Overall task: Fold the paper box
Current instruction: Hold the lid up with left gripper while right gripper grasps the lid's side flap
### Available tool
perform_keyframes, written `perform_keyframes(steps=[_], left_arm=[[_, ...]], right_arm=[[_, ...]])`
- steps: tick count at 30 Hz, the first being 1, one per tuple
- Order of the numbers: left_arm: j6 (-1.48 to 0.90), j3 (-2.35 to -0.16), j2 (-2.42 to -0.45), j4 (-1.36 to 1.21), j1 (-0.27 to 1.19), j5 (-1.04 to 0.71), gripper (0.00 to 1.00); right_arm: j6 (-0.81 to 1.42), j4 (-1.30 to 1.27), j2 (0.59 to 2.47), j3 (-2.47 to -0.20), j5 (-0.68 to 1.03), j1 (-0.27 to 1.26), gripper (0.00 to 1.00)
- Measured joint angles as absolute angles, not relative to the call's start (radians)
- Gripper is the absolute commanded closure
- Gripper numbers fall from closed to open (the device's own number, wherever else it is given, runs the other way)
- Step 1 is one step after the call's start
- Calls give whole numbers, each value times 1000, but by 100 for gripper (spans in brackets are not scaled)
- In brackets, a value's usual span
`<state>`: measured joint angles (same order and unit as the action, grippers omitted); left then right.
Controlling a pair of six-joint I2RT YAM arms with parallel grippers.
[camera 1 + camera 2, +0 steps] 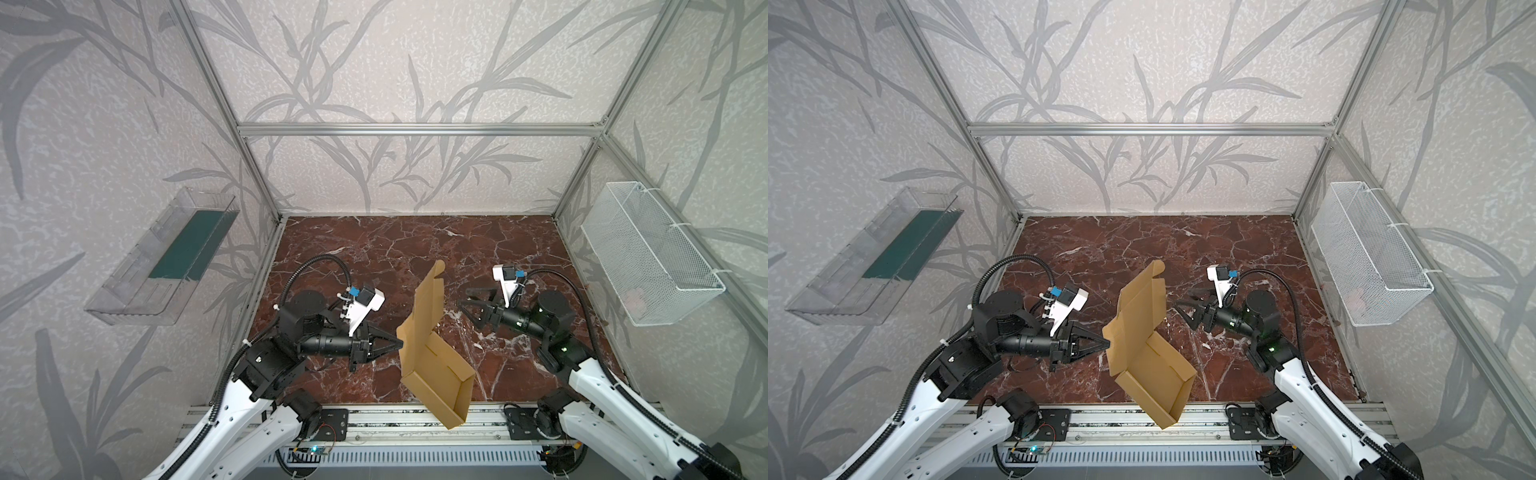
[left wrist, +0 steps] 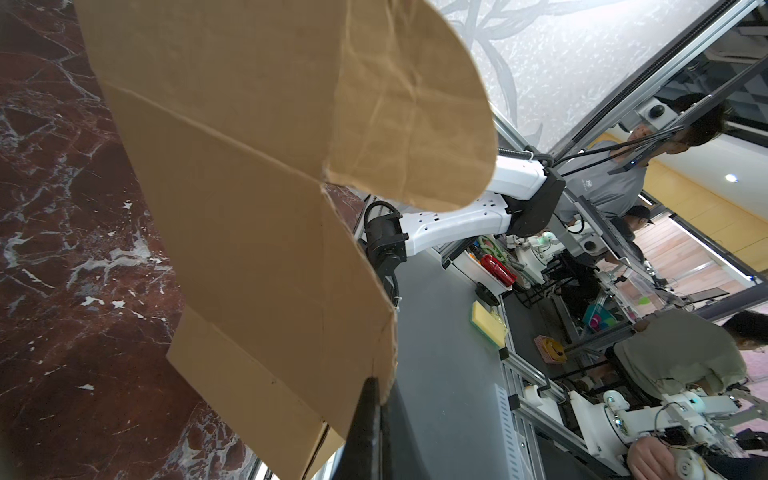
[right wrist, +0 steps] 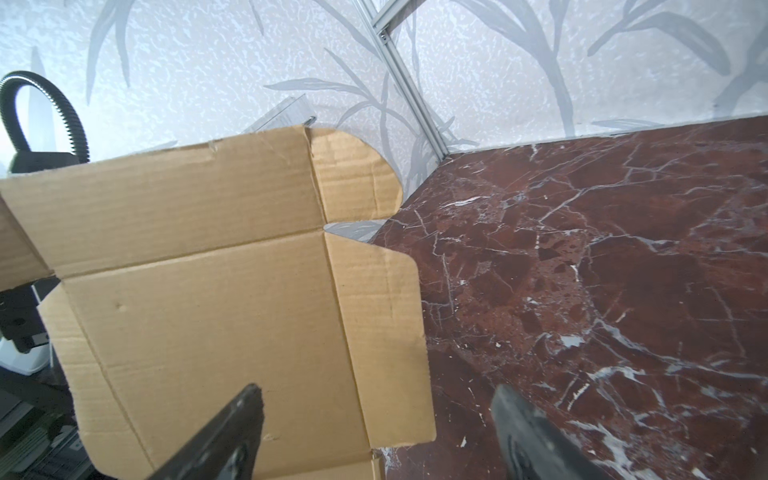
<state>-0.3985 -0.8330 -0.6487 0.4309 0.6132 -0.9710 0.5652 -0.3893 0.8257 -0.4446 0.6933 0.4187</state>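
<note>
A: Cardboard, plain tan, one piece. The paper box hangs tilted over the front of the marble tabletop, with one tray corner out past the front rail. The tray walls are up and the lid panel stands open.

B: What carries it?

A: Left gripper, clamped tight on an edge of the lid panel, close to the tray. The left wrist view shows its dark fingertips meeting on that edge. No other support is visible. Whether any part of the box brushes the table, I cannot tell.

B: Why grip it at the edge?

A: My reading is that an edge pinch leaves the lid and its flaps free, and it tips the box's open face toward the other arm.

B: And the right side?

A: Right gripper has its jaws spread wide and holds nothing. It is near the lid's inner face but apart from it. The right wrist view looks onto the rounded ear flap and the side flap below it. Both lie nearly flat with the panel.

B: Next move?

A: Likely those flaps get folded inward, then the lid closed into the tray. The risk is that a single pinch lets the box swivel under a push.
</note>
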Motion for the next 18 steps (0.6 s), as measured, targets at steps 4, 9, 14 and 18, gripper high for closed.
perform_keyframes(steps=[4, 9, 14, 18], left_arm=[[-420, -836, -649, 433, 613, -992, 100], [-452, -836, -641, 424, 613, -1010, 100], [-493, -836, -632, 379, 613, -1024, 100], [-514, -836, -629, 352, 613, -1032, 100]], right_arm=[[596, -461, 896, -440, 728, 419, 15], [627, -556, 966, -440, 754, 419, 14], [697, -707, 1079, -440, 798, 419, 15], [769, -865, 1176, -439, 847, 425, 16]])
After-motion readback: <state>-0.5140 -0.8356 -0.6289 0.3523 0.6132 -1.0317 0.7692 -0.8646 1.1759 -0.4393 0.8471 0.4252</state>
